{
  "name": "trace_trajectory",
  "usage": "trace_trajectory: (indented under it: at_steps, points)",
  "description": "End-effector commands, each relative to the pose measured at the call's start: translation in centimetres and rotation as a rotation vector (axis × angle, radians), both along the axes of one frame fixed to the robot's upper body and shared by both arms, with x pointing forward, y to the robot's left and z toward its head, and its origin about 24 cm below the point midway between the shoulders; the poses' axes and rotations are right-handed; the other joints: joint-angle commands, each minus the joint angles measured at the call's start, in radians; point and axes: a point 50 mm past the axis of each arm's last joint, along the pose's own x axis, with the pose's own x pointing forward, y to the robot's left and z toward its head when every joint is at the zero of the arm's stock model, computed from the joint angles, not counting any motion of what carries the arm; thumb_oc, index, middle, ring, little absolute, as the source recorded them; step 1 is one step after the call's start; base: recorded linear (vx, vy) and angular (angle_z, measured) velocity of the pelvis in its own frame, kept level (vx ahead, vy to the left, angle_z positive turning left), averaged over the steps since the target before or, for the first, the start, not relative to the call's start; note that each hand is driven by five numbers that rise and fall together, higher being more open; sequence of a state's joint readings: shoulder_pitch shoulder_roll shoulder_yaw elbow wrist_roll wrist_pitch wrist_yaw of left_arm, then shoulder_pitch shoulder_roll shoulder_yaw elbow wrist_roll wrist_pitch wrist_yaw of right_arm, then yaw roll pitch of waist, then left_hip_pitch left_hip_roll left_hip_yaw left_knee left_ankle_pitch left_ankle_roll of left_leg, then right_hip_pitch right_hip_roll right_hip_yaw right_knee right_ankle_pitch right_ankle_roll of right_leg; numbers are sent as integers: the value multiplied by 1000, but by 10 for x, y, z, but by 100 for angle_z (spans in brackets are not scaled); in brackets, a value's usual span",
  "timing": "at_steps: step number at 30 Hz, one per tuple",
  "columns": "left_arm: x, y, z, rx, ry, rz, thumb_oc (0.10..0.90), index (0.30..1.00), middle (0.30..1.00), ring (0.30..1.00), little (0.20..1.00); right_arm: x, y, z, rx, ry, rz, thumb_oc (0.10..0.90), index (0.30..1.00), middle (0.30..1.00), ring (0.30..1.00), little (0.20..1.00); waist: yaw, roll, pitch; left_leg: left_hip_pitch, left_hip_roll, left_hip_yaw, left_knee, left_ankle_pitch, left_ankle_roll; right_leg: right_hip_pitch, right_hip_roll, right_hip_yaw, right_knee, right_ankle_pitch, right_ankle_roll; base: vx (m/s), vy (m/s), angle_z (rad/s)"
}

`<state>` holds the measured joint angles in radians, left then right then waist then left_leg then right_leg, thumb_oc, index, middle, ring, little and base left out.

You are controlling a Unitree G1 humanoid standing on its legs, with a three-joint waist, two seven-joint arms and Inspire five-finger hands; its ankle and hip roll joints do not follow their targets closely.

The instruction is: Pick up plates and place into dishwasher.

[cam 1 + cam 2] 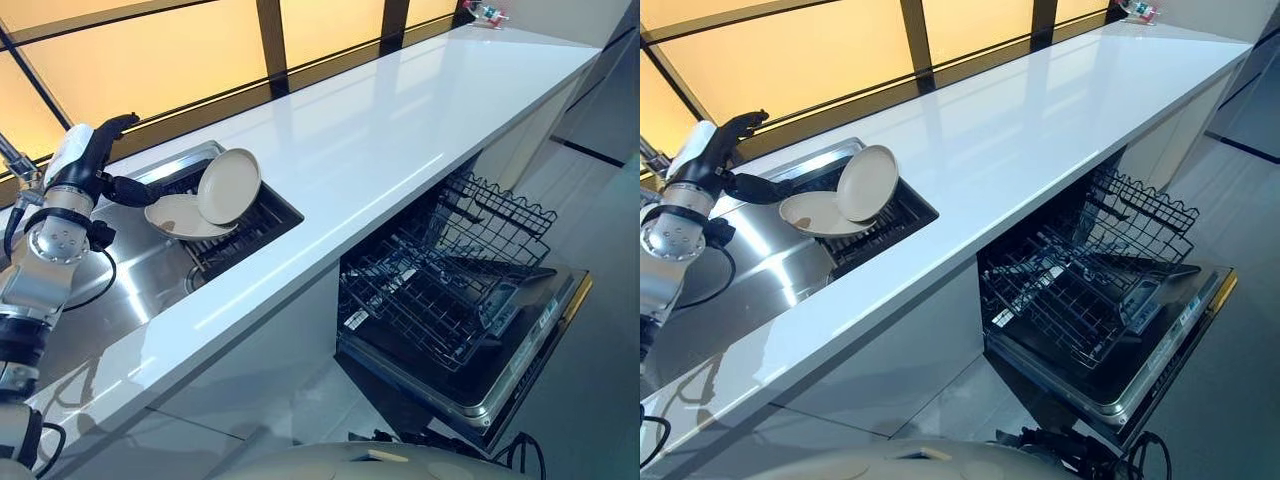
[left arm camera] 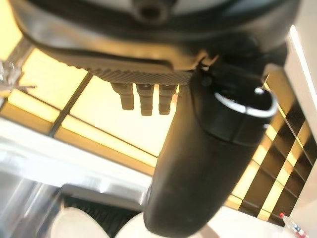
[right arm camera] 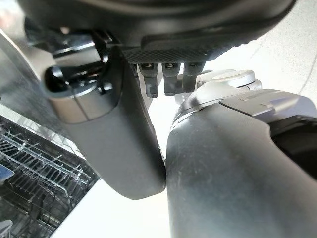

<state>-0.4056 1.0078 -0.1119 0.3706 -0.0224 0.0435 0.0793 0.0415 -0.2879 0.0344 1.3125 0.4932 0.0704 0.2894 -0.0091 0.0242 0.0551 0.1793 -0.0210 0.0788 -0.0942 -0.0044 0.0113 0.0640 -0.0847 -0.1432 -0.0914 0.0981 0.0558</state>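
Two cream plates rest on a dark rack (image 1: 255, 232) in the sink. One plate (image 1: 178, 217) lies flat. The other plate (image 1: 229, 185) leans upright against it. My left hand (image 1: 92, 158) hovers just left of them, open, fingers pointing level toward the window and its thumb (image 1: 130, 188) stretched toward the flat plate's rim. The left wrist view shows both plates (image 2: 74, 223) past the thumb (image 2: 198, 163). My right hand (image 3: 114, 134) hangs low, open and holding nothing, beside the dishwasher rack (image 3: 29, 163).
The dishwasher (image 1: 520, 370) stands open under the white counter (image 1: 400, 140), its wire rack (image 1: 450, 265) pulled out over the lowered door. The steel sink basin (image 1: 130, 290) lies below my left arm. A small object (image 1: 487, 14) sits at the counter's far end.
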Motion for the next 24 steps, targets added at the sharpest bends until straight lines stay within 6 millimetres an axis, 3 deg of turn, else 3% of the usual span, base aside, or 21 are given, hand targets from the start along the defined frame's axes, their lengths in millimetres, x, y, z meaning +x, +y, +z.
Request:
trace_trajectory:
  at_steps: [1, 13, 24]
  points:
    - [0, 15, 107, 85, -311, 64, 800, 900, 900, 900, 900, 3, -15, 5, -30, -15, -32, 800, 900, 900, 900, 900, -41, 67, 22, -29, -72, -12, 10, -73, 34, 32, 82, 4, 111, -190, 27, 41, 75, -11]
    - [2, 35, 117, 55, -313, 177, 800, 900, 900, 900, 900, 6, -11, 4, -37, -37, -67, 800, 900, 900, 900, 900, -95, 72, 56, -36, -90, 62, 21, -90, 61, -61, 46, 49, 197, -157, 83, 49, 80, -11]
    - [4, 42, 120, 131, -253, 215, 800, 900, 900, 900, 900, 5, -12, 6, -51, -42, -75, 800, 900, 900, 900, 900, -118, 65, 71, -54, -101, 90, 39, -104, 73, -96, 36, 80, 213, -143, 97, 79, 56, -19]
